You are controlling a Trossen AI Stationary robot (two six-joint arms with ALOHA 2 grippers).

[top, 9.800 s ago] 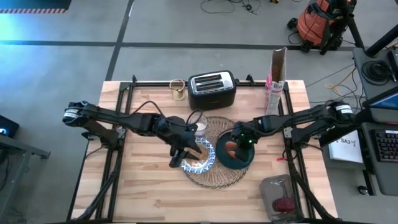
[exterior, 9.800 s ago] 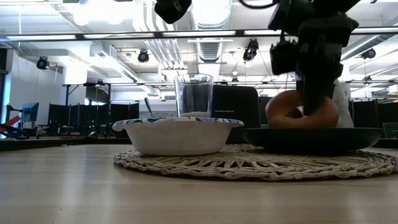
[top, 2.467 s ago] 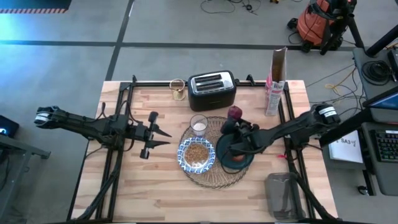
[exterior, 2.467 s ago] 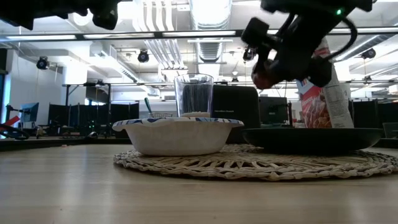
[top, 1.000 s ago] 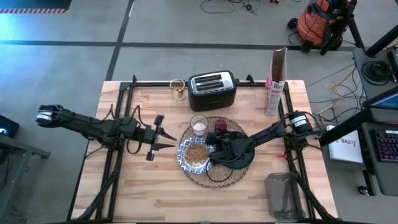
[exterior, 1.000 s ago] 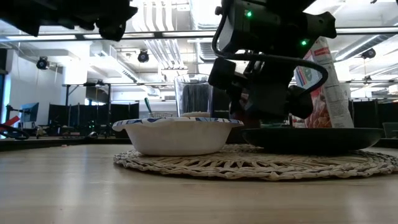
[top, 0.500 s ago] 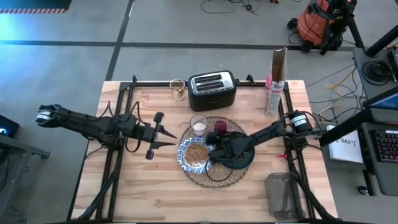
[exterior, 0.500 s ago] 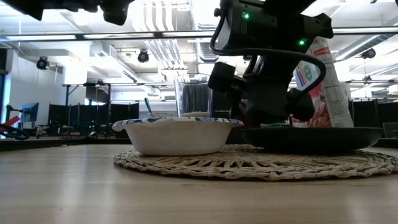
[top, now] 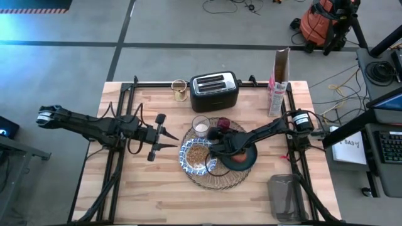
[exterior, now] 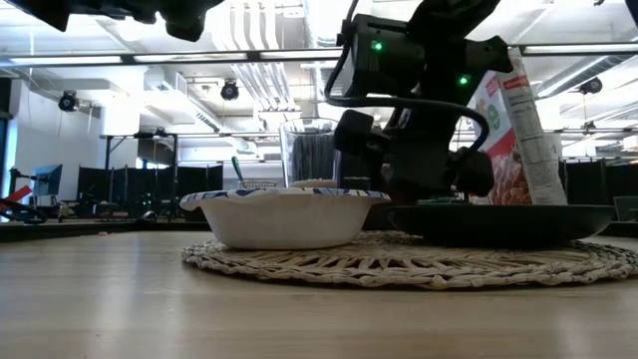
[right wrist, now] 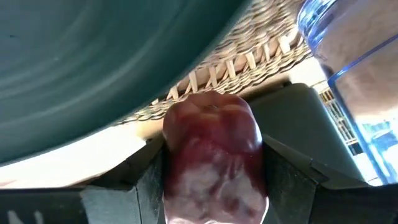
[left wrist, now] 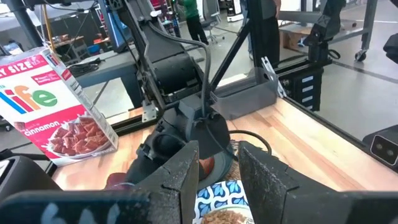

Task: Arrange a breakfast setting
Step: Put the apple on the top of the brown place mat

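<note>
The round woven placemat (top: 217,179) carries the blue-and-white bowl (top: 197,156) of cereal, the clear glass (top: 201,125) and the dark teal plate (top: 246,164). The brown pastry (top: 239,158) lies on the plate. My right gripper (top: 219,129) reaches in from the right, low over the mat between glass and plate, and is shut on a dark red apple (right wrist: 211,149). The low view shows the bowl (exterior: 284,214), the plate (exterior: 503,219) and this gripper (exterior: 419,165) behind them. My left gripper (top: 168,137) hovers open to the left of the mat. My right gripper pinches the apple between its two fingers (right wrist: 283,180), one on each of its opposite sides (right wrist: 252,155). It comes slanting down from the table's right. The apple sits just over the placemat beside the plate's rim; whether it touches the mat I cannot tell.
A black toaster (top: 213,90) and a small gold cup (top: 179,90) stand at the far edge. A cereal box (top: 279,80) stands far right, and a grey container (top: 286,198) sits at the near right corner. Bare wood (top: 144,188) lies at the near left.
My right gripper, still shut on the apple, has shifted slightly toward the far edge, and the pastry on the plate now shows beside the arm.
</note>
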